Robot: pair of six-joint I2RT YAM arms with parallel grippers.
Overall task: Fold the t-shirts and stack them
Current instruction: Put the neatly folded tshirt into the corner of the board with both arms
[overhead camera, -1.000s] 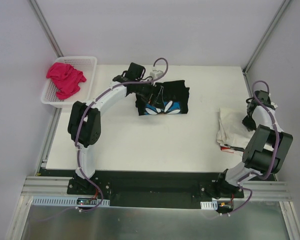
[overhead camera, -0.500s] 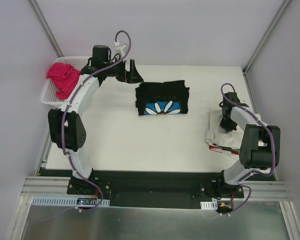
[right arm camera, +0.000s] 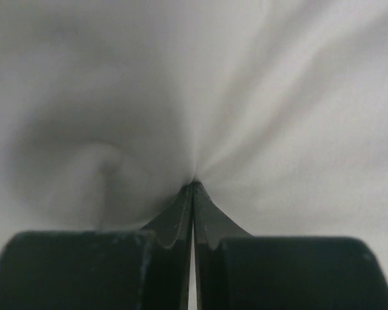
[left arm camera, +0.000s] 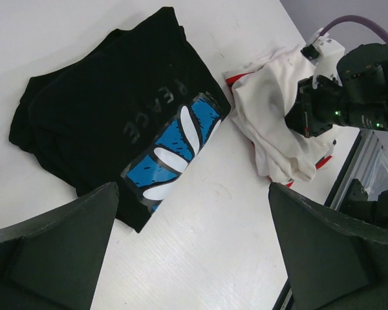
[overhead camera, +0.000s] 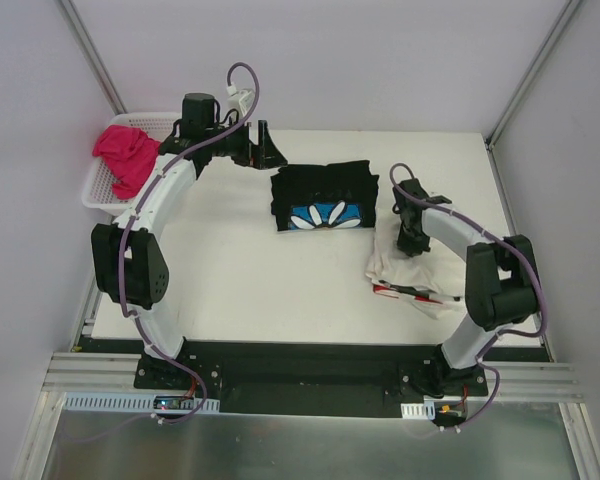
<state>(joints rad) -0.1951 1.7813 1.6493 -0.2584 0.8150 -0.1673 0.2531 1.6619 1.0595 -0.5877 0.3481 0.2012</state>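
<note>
A folded black t-shirt (overhead camera: 325, 195) with a white daisy on blue lies in the middle of the table, also seen in the left wrist view (left arm camera: 110, 110). Just right of it lies a bunched cream-white t-shirt (overhead camera: 405, 272) with red marks at its near edge. My right gripper (overhead camera: 411, 245) is shut on a pinch of this cloth (right arm camera: 258, 97), its tips (right arm camera: 193, 184) pressed together in the fabric. My left gripper (overhead camera: 265, 150) hangs open and empty above the table's far edge, left of the black tee, its fingers (left arm camera: 64, 245) wide apart. A pink t-shirt (overhead camera: 128, 155) sits in the basket.
A white mesh basket (overhead camera: 92, 190) stands at the table's far left corner. Metal frame posts (overhead camera: 525, 80) rise at the back corners. The right arm's wrist (left arm camera: 349, 103) shows over the cream tee in the left wrist view.
My right gripper has dragged the cream-white tee leftward, close to the black tee. My left gripper lifted off the black tee and swung back left, then held still.
</note>
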